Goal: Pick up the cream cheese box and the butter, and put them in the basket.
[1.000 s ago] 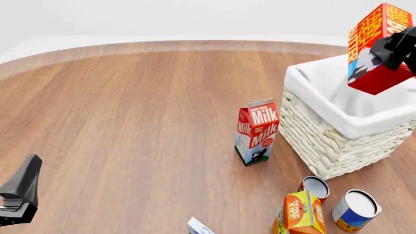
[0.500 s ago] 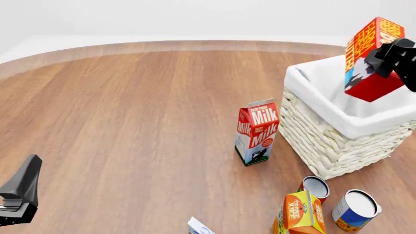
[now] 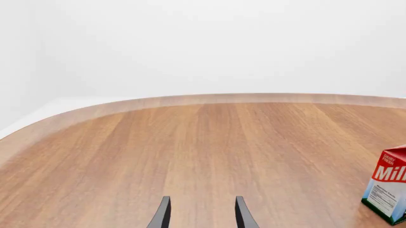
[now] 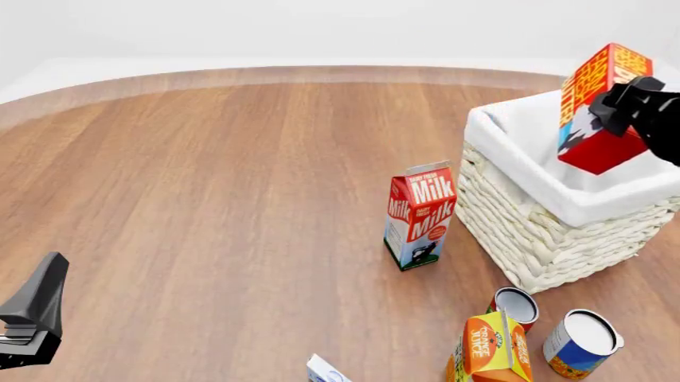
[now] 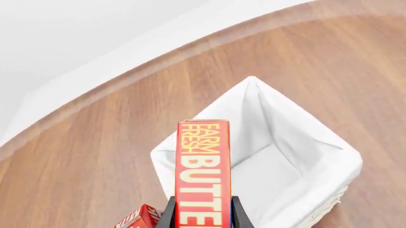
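The butter (image 4: 595, 99), a red-orange box with yellow lettering, hangs tilted over the basket (image 4: 528, 239), with my right gripper (image 4: 625, 107) shut on it. In the right wrist view the butter (image 5: 203, 161) sits between the fingers above the basket's white liner (image 5: 298, 156). Only a corner of the cream cheese box (image 4: 325, 371) shows at the front view's bottom edge. My left gripper (image 4: 43, 301) rests low at the near left, far from everything. Its fingers (image 3: 162, 214) stand apart and hold nothing.
A red-white milk carton (image 4: 421, 215) stands just left of the basket and also shows as the milk carton (image 3: 388, 190) in the left wrist view. An orange juice carton (image 4: 491, 346) and two cans (image 4: 515, 306) (image 4: 581, 342) crowd the near right.
My right gripper has carried the butter a little left and down, further over the basket's opening. The left arm has not moved.
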Tool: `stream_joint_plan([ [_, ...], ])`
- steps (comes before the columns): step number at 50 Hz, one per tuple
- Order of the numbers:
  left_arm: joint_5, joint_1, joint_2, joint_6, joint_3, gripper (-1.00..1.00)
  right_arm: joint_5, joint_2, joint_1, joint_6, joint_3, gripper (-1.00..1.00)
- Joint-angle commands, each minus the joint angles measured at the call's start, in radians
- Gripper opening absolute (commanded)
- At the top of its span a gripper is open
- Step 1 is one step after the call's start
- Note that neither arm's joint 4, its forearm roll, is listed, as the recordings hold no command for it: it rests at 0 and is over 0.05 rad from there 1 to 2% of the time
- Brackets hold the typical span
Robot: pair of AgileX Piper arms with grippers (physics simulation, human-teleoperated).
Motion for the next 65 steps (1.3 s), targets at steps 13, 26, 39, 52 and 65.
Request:
stream_joint_plan([
  [13,0.0,0.0,0.0,0.0,0.0,1.0,-0.07,0.044,0.0,0.025,0.008,-1.0],
  [26,0.0,0.0,0.0,0.0,0.0,1.0,-0.089,0.066,-0.001,0.033,0.001,-1.0],
  [39,0.0,0.0,0.0,0.0,0.0,1.0,-0.119,0.086,-0.008,0.034,0.017,-1.0],
  [52,0.0,0.0,0.0,0.0,0.0,1.0,-0.145,0.103,-0.016,0.037,0.035,-1.0],
  [65,0.0,0.0,0.0,0.0,0.0,1.0,-0.165,0.115,-0.016,0.046,0.046,-1.0],
])
